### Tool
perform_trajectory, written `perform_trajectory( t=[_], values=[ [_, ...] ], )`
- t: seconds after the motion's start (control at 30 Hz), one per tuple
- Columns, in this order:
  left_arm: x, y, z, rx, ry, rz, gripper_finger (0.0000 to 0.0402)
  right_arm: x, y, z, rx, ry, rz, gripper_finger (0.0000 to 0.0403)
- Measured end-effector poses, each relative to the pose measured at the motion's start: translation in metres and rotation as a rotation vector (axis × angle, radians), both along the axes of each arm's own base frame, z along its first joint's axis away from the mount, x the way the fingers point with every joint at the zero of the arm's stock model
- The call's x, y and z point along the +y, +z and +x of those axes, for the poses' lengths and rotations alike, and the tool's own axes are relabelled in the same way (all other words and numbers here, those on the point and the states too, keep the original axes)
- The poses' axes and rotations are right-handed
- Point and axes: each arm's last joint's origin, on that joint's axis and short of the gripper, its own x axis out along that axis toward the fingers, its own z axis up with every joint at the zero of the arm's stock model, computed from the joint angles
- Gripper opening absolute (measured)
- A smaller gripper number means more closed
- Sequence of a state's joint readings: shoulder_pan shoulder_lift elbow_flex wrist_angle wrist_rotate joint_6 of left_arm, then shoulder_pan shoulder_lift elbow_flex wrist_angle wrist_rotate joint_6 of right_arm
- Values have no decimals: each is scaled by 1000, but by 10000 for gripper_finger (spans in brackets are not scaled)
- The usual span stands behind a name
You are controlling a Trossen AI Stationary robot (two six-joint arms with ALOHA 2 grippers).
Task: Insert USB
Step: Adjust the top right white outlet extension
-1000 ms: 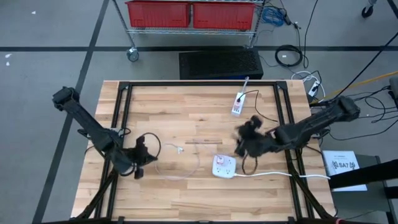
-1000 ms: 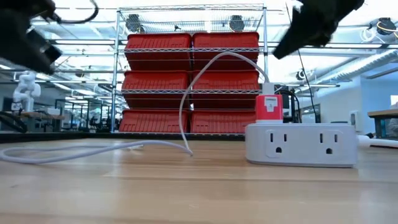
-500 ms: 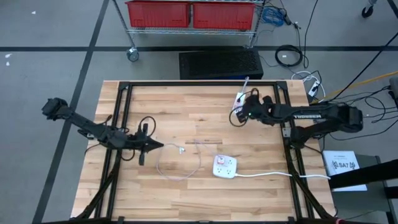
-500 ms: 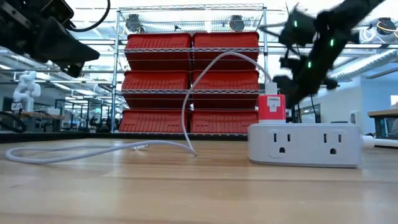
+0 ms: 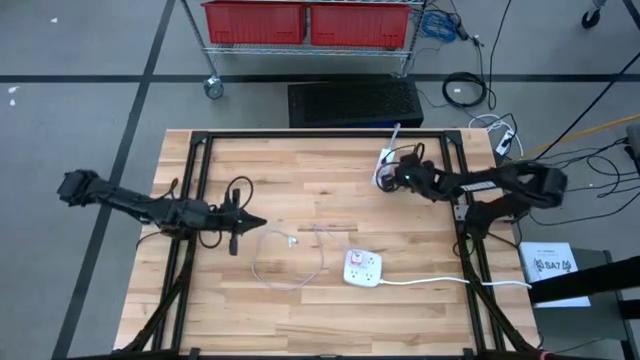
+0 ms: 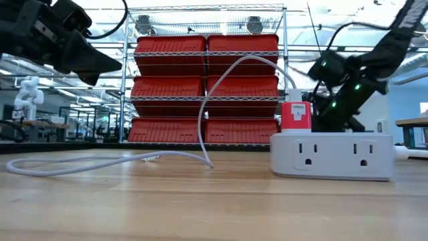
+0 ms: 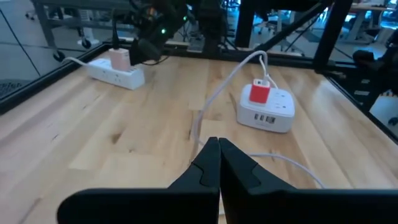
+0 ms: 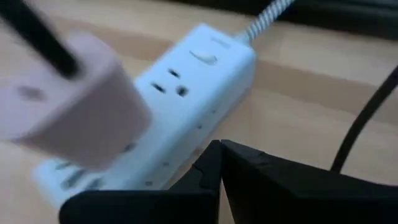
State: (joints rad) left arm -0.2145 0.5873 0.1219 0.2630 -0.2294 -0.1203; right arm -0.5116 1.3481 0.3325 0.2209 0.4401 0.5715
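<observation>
A white power cube lies on the wooden table with a red charger plugged into its top. A white USB cable rises from the charger and loops over the table; its free plug lies flat. My left gripper is shut and hovers left of that plug, pointing at the table's right edge. My right gripper is shut at the far right. It points down at a slant beside a white power strip with a pink adapter.
Black frame rails run along the table's left, right and far sides. The cube's white cord leads off the right edge. A shelf with red bins and a black box stand beyond the far edge.
My right gripper has swung from beside the power cube toward the table's far edge, down to the far power strip, and its fingers have closed. My left gripper has moved from the near left toward the cable's free plug and has turned from a downward slant to nearly level.
</observation>
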Motion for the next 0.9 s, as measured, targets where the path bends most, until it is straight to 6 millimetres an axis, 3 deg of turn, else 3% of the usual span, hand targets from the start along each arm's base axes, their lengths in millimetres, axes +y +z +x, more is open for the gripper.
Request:
perform_trajectory(
  t=[0.17,0.27,0.5,0.63,0.9],
  values=[
    [5,0,1,2,5,16,0,-10,-16,15,16,44,29,0],
    [7,0,1,2,17,19,0,-13,-17,34,-54,136,-1,0],
    [10,1,2,-4,23,36,0,-23,-22,78,-14,345,11,0],
    [10,2,2,-16,22,36,0,-8,-16,87,34,491,4,0],
    [12,8,3,-80,-4,24,0,45,30,73,-32,852,-73,0]
  ],
)
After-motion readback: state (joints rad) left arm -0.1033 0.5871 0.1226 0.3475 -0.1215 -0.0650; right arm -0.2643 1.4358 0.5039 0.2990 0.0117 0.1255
